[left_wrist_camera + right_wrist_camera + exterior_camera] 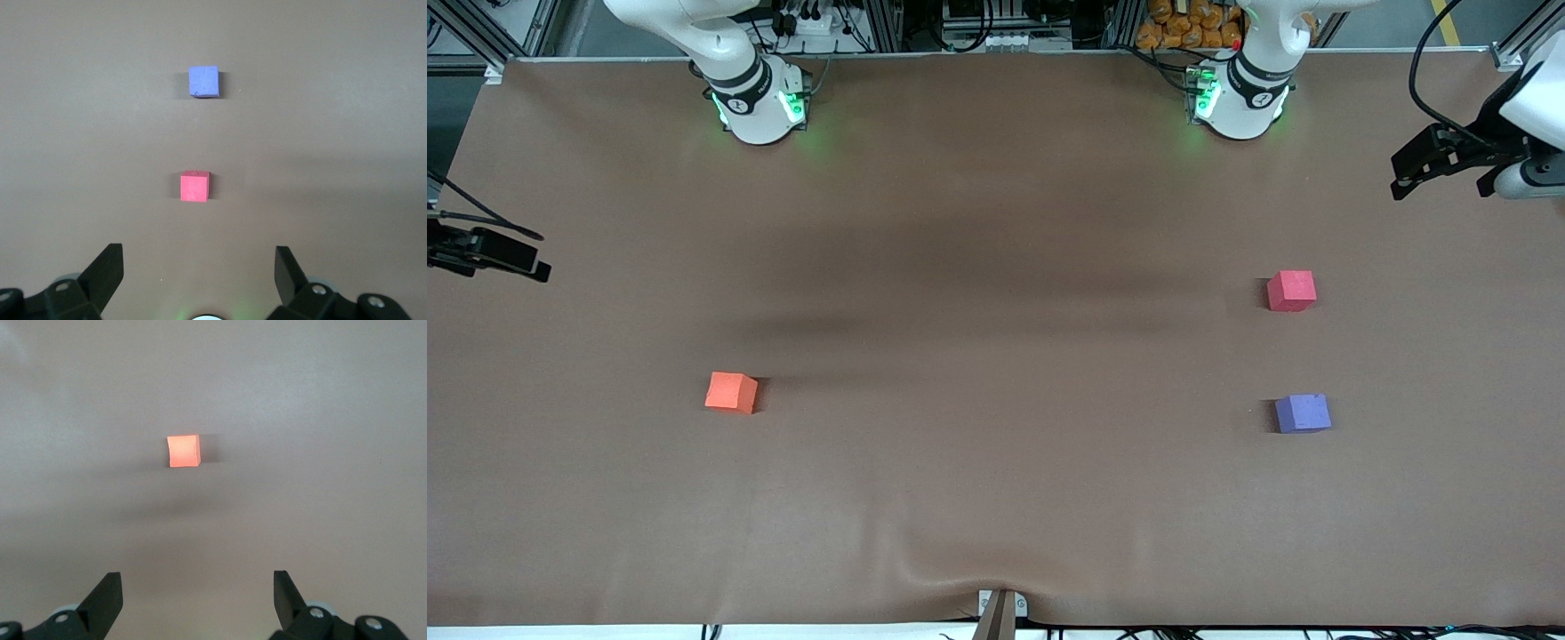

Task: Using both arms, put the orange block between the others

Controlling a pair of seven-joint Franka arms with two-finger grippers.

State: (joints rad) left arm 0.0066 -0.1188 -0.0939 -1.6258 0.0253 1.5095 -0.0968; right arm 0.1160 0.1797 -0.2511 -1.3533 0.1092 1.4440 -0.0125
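Note:
The orange block (731,392) (183,451) lies alone on the brown table toward the right arm's end. The others lie toward the left arm's end: a pinkish-red cube (1291,291) (195,186) and a purple-blue cube (1303,413) (203,81), the purple-blue one nearer the front camera, with a gap of bare table between them. My left gripper (1440,182) (199,257) hangs open and empty above the table edge at the left arm's end. Above the edge at the right arm's end my right gripper (529,265) (198,583) is also open and empty.
The brown table cover (996,267) is bare apart from the three cubes. The two arm bases (760,107) (1240,102) glow green along the edge farthest from the front camera. A small bracket (1000,609) sits at the near edge.

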